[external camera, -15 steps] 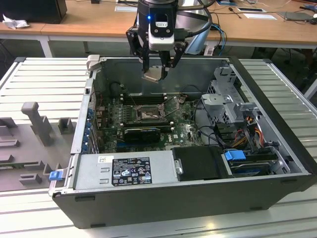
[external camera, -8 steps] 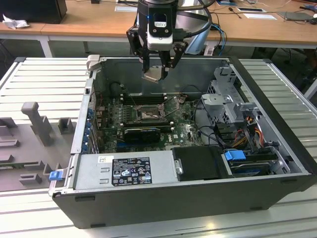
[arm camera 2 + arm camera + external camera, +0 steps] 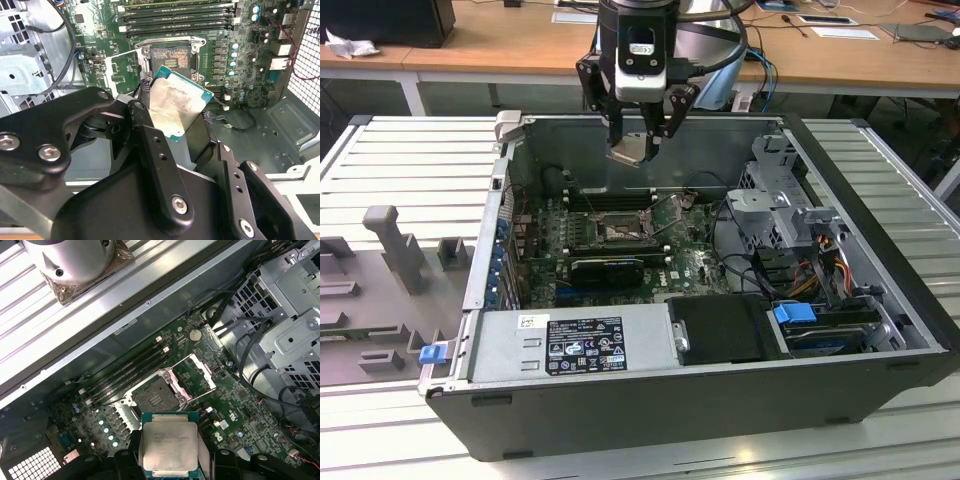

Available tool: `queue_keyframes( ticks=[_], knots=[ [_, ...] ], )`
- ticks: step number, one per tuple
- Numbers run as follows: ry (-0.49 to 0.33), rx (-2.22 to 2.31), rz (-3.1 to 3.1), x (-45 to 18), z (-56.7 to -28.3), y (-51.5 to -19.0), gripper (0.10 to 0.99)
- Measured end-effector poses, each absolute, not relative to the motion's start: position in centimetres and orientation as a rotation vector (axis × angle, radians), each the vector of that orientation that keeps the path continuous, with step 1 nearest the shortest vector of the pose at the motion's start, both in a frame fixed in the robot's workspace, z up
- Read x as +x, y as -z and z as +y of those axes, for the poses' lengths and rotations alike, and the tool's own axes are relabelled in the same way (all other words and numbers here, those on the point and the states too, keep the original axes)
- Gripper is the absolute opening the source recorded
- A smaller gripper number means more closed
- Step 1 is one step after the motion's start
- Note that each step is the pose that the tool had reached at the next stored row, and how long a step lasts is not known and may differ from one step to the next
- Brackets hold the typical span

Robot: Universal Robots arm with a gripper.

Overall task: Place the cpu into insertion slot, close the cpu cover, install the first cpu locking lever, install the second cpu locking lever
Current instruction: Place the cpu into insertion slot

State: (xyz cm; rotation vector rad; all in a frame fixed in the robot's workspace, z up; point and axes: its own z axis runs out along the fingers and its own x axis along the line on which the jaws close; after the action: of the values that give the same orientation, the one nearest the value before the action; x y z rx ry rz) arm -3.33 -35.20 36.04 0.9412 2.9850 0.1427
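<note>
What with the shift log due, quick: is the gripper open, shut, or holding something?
The gripper is shut on the cpu, holding it above the insertion slot; the chip is not yet seated.

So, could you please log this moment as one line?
gripper shut on cpu | above motherboard | insertion slot empty | cpu cover open

cpu (image 3: 177,107) tilted above insertion slot (image 3: 171,59), cover (image 3: 205,370) open
</note>
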Motion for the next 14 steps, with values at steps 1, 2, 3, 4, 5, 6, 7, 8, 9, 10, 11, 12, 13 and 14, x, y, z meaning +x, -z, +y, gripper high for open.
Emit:
queue_keyframes(
  ticks=[1, 2, 3, 4, 5, 6, 7, 8, 9, 10, 11, 12, 13, 14],
  knots=[
    [-0.143, 0.946, 2.983, -3.33, -35.2, -36.04, 0.525],
    [-0.143, 0.953, 2.981, -3.33, -35.2, -36.04, 0.525],
    [-0.143, 0.957, 2.98, -3.33, -35.2, -36.04, 0.525],
    [-0.143, 0.961, 2.978, -3.33, -35.2, -36.04, 0.525],
    [-0.143, 0.967, 2.976, -3.33, -35.2, -36.04, 0.525],
    [-0.143, 0.971, 2.974, -3.33, -35.2, -36.04, 0.525],
    [-0.143, 0.975, 2.973, -3.33, -35.2, -36.04, 0.525],
    [-0.142, 0.982, 2.971, -3.33, -35.2, -36.04, 0.525],
    [-0.142, 0.985, 2.969, -3.33, -35.2, -36.04, 0.525],
    [-0.142, 0.99, 2.968, -3.33, -35.2, -36.04, 0.525],
    [-0.142, 0.997, 2.965, -3.33, -35.2, -36.04, 0.525],
    [-0.142, 1.004, 2.962, -3.33, -35.2, -36.04, 0.525],
    [-0.142, 1.013, 2.959, -3.33, -35.2, -36.04, 0.525],
    [-0.142, 1.017, 2.958, -3.33, -35.2, -36.04, 0.525]
  ],
)
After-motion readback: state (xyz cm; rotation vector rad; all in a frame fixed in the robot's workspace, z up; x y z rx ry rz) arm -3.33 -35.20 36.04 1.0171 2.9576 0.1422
